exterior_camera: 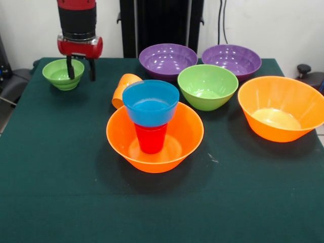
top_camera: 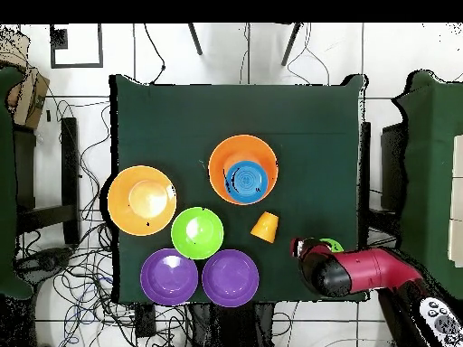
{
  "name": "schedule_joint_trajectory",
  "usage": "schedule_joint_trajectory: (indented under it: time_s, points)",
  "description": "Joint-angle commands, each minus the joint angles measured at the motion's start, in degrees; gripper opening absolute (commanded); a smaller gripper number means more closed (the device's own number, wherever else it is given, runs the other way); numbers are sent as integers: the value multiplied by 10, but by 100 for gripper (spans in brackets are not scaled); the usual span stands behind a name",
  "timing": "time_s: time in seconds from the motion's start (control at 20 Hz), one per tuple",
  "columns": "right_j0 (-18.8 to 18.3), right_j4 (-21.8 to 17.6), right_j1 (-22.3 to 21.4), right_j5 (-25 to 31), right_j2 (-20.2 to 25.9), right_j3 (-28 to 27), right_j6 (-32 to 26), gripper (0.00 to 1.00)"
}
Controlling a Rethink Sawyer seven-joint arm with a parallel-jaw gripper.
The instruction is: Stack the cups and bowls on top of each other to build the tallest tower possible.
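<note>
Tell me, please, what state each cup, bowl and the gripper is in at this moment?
Gripper: open, over the small green bowl.
Small green bowl: upright, alone.
Red cup: upright in the near orange bowl.
Blue bowl: upright on the red cup.
Orange cup: on its side.
Medium green bowl: upright, empty.
Two purple bowls: upright, empty.
Other orange bowl: upright, empty.
</note>
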Motion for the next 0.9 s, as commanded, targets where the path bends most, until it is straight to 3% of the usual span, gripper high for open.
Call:
schedule_joint_trajectory:
  time_s: [0.05, 0.9]
  points:
    - [0, -53, 34, -35, 20, -45, -59, 100]
    - [-43, -6, -39, 15, 59, 16, -115, 100]
